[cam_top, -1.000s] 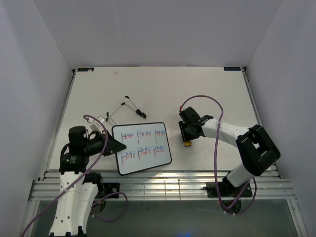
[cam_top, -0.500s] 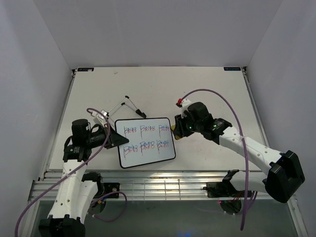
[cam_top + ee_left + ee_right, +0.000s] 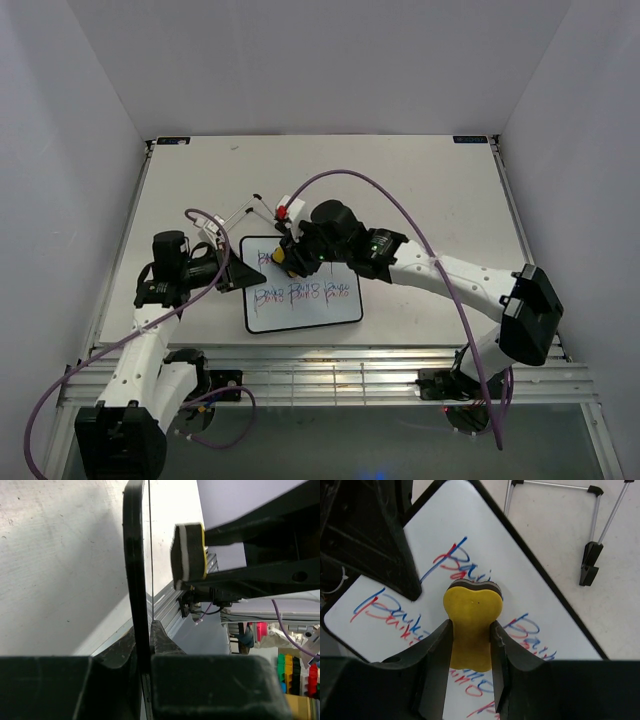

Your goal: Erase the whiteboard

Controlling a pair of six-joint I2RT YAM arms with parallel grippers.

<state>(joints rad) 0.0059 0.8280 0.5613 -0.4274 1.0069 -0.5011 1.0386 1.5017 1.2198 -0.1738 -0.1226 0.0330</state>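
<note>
left end effector (image 3: pixel 238 276): clamped, pointing right | right end effector (image 3: pixel 291 260): clamped, arm stretched left

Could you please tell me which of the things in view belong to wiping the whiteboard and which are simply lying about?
In the job: whiteboard with red and blue writing, its edge clamped in the left fingers; yellow eraser, pinched in the right fingers over the writing.
Lying about: wire stand on the table behind the board.
</note>
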